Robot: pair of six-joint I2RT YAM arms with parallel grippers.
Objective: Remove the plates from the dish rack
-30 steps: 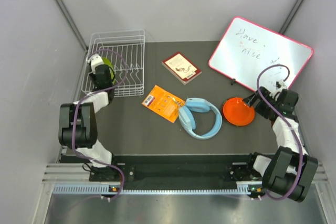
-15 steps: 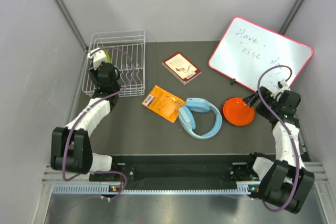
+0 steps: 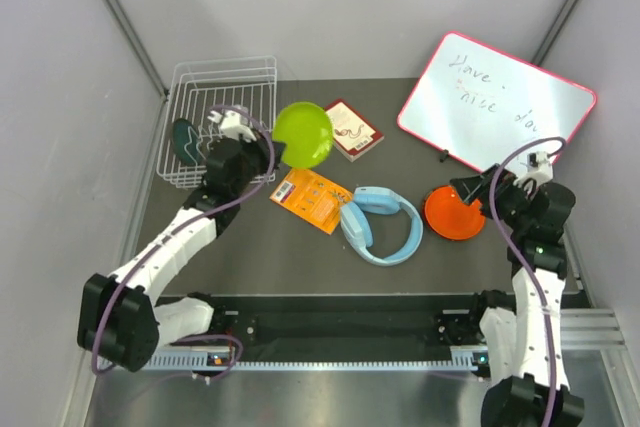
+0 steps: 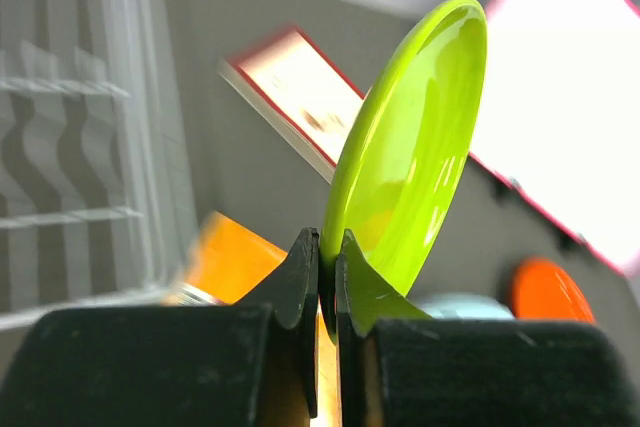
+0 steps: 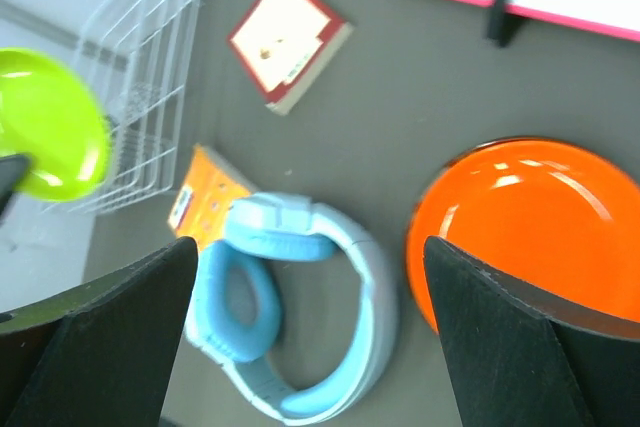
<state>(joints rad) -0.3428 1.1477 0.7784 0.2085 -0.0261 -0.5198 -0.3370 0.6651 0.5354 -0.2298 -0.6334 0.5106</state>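
The white wire dish rack (image 3: pixel 225 112) stands at the far left; a dark green plate (image 3: pixel 185 140) stands in its left side. My left gripper (image 3: pixel 264 154) is shut on the rim of a lime green plate (image 3: pixel 303 134) and holds it roughly level in the air, just right of the rack. In the left wrist view the jaws (image 4: pixel 327 257) pinch the lime plate's (image 4: pixel 415 157) lower rim. An orange plate (image 3: pixel 455 212) lies flat on the table at the right. My right gripper (image 3: pixel 478 191) is open and empty above its far edge; the right wrist view shows this plate (image 5: pixel 525 227) too.
A red-edged book (image 3: pixel 346 129) lies right of the lime plate. An orange packet (image 3: pixel 310 195) and blue headphones (image 3: pixel 380 224) lie mid-table. A pink-framed whiteboard (image 3: pixel 495 97) leans at the back right. Grey walls close both sides.
My left gripper has lifted the lime plate out of the rack and carried it right, past the rack's edge. The right arm has risen higher above the orange plate.
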